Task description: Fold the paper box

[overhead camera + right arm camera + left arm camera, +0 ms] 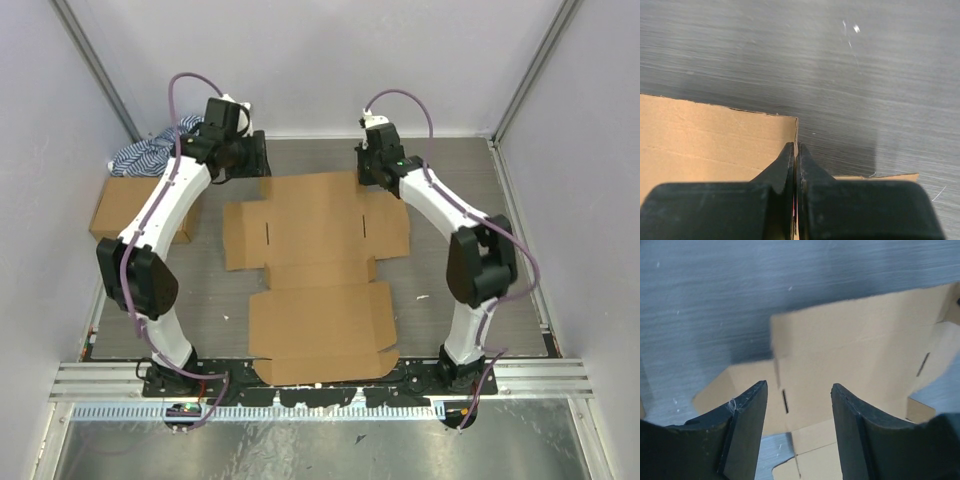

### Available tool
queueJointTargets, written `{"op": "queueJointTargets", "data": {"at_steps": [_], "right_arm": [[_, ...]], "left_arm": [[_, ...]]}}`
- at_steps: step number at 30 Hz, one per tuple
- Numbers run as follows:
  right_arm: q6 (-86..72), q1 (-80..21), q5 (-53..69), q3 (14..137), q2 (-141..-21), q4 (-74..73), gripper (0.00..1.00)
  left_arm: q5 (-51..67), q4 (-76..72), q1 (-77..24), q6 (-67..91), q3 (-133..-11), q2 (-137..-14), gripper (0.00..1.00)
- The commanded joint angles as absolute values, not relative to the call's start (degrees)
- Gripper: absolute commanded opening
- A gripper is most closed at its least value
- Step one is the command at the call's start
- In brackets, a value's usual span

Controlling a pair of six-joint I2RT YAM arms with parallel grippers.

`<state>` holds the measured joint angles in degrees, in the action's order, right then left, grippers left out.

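Observation:
The paper box [315,270] lies unfolded, its far part held up, in the middle of the table, a plain brown cardboard sheet with creases, slits and side flaps. My right gripper [372,178] is at the right end of the far panel. In the right wrist view its jaws [796,146] are shut on the thin side edge of the paper box [705,135]. My left gripper [258,160] hovers over the far left corner. In the left wrist view it [799,385] is open, with the paper box [855,345] below it and nothing between the fingers.
A sealed brown carton [120,210] sits at the left wall, with a blue-and-white striped cloth [150,152] behind it in the far left corner. Pale walls close in three sides. A metal rail [320,378] runs along the near edge by the arm bases.

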<state>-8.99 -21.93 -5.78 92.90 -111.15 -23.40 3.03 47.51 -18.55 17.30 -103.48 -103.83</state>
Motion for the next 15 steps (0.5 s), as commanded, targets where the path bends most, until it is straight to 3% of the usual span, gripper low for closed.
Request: {"op": "queueJointTargets", "data": {"at_steps": [1,7,15], "right_arm": [[-4.9,-23.2,0.9,83.6,-98.3,-4.9,0.01],[-0.5,-23.6,15.5,65.7,-83.1,11.6,0.01],[1.6,-23.9,24.8,61.2,-76.0,8.0,0.02]], "left_arm": [[10.6,38.7,-18.8,13.5,-102.0,-98.0,0.62],[20.7,28.2,-18.8,8.0,-95.9,-91.0,0.69],[40.2,29.2,-18.8,2.8,-92.7,-89.3,0.70]]}}
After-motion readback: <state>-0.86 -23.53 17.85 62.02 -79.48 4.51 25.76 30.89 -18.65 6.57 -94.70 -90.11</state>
